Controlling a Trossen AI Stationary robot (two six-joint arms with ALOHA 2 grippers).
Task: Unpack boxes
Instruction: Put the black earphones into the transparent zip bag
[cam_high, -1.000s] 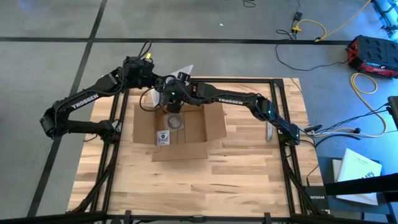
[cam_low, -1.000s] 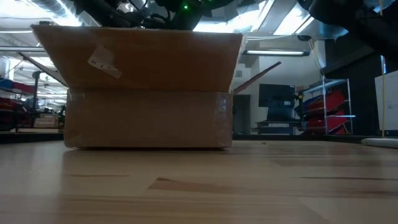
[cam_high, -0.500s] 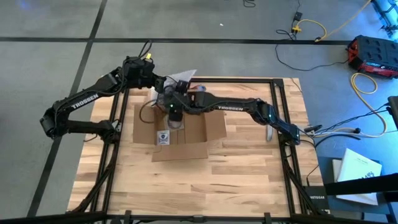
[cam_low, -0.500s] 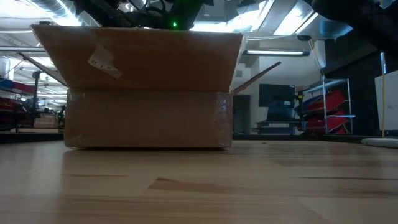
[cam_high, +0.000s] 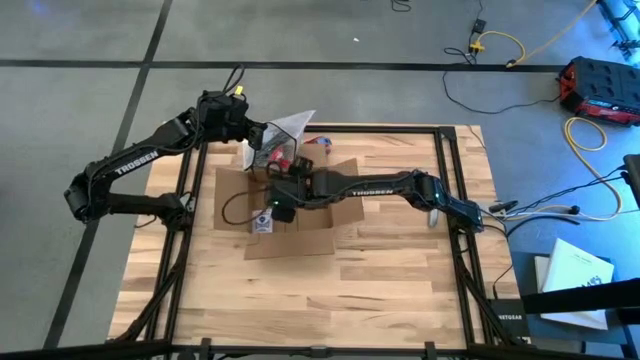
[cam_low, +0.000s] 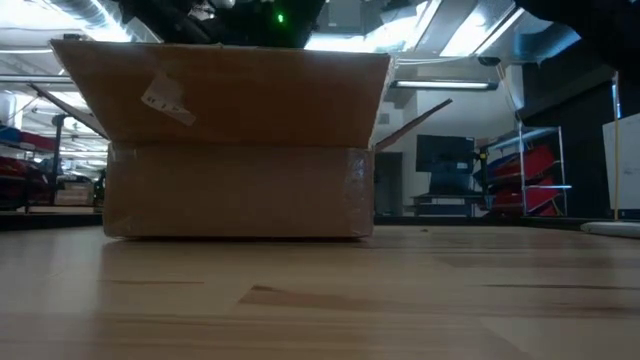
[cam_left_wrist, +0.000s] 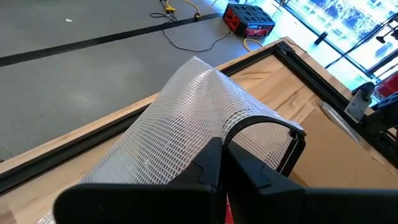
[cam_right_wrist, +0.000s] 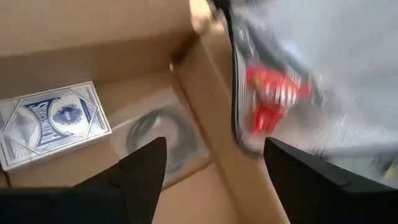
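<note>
Resting position of box: the brown cardboard box (cam_high: 285, 205) is seen on the wooden surface (cam_high: 380, 270), toward the far-left part, with its flaps folded outward and its top open.
Box in low view: the box (cam_low: 238, 190) is shown with one flap standing up above its front wall; clear tape is visible along the lower edges.
Box contents: a blue-and-white card deck (cam_right_wrist: 53, 121) and a round clear item (cam_right_wrist: 158, 140) are seen lying side by side on the box floor. The card deck (cam_high: 262, 222) is also visible from above, near the front-left corner.
Left gripper (cam_high: 250, 135): positioned above the far edge of the box. Its jaws are closed on a clear mesh-patterned plastic bag (cam_left_wrist: 186, 124), which is held up off the surface.
Bag: the bag (cam_high: 285, 135) is seen hanging just beyond the far wall of the box, with a small red object (cam_right_wrist: 267, 99) visible inside it. What the red object is cannot be told.
Right gripper (cam_high: 275, 205): reached across the surface from the right and placed over the open box, near its left half. Its jaws are spread apart and nothing is held between them; one dark finger (cam_right_wrist: 146, 171) is seen above the round item.
Contact: the right gripper does not touch the box floor.
</note>
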